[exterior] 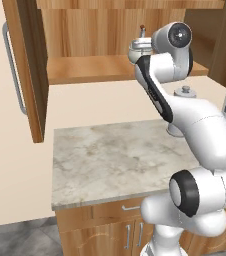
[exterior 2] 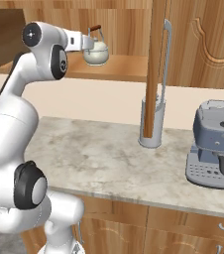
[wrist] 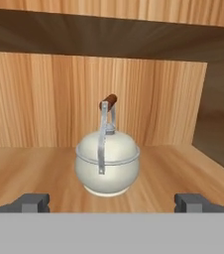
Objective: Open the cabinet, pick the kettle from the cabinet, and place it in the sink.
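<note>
Hand view looks straight into the open cabinet point(wrist: 34, 99): the kettle point(wrist: 107, 166) stands upright on the wooden shelf, centred ahead of the hand point(wrist: 112, 202). Its two dark fingertips point(wrist: 32, 201) stand wide apart at the bottom of the view, one to each side of the kettle's body, and both are clear of it; nothing is clamped between them. The kettle's thin upright handle faces the camera edge-on, with its reddish-brown grip at the top. Its round cream body rests on the shelf near the middle, away from the back wall and from the side wall on the right.

Left base view shows the arm reaching up and forward from the lower right, its wrist at the shelf edge. The kettle point(exterior: 140, 48) is partly hidden behind the wrist, with only its top and one side showing. The cabinet door point(exterior: 27, 70) on the left hangs swung open, its long silver bar handle point(exterior: 12, 67) facing outward.

Right base view shows the hand point(exterior 2: 86, 42) level with the kettle point(exterior 2: 95, 51) and just beside it on the shelf. A second open door point(exterior 2: 156, 64) hangs edge-on in front of a grey canister point(exterior 2: 150, 126) on the marble surface point(exterior 2: 99, 154). A grey-blue coffee machine point(exterior 2: 214, 146) stands further right on that surface.
</note>
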Robot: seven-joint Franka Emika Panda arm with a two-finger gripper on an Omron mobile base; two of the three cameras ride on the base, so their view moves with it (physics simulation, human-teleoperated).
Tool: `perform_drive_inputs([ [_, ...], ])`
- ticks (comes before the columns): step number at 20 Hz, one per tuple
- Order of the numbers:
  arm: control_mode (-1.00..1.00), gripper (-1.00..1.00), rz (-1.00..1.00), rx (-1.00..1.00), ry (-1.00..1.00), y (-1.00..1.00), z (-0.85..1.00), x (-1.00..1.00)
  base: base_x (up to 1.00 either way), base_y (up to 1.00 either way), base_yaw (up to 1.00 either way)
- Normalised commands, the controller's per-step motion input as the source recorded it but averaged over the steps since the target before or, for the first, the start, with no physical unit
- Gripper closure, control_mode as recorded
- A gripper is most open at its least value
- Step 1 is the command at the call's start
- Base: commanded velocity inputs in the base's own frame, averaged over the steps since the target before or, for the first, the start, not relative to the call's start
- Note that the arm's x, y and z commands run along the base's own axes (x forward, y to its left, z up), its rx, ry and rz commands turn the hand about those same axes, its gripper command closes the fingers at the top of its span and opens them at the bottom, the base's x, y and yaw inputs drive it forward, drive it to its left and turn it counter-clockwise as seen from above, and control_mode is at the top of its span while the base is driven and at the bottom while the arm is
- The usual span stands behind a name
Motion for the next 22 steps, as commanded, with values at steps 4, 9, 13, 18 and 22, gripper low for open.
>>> perform_drive_inputs([
  [4, -1.0, -1.0, 0.0, 0.0, 0.0, 0.08, -0.03, 0.27, 0.0, 0.0, 0.0],
  [9, -1.0, -1.0, 0.0, 0.0, 0.0, 0.06, 0.0, 0.31, 0.0, 0.0, 0.0],
  [13, -1.0, -1.0, 0.0, 0.0, 0.0, 0.01, 0.0, 0.33, 0.0, 0.0, 0.0],
  [18, -1.0, -1.0, 0.0, 0.0, 0.0, 0.0, 0.03, 0.31, 0.0, 0.0, 0.0],
  [22, -1.0, -1.0, 0.0, 0.0, 0.0, 0.0, 0.01, 0.29, 0.0, 0.0, 0.0],
])
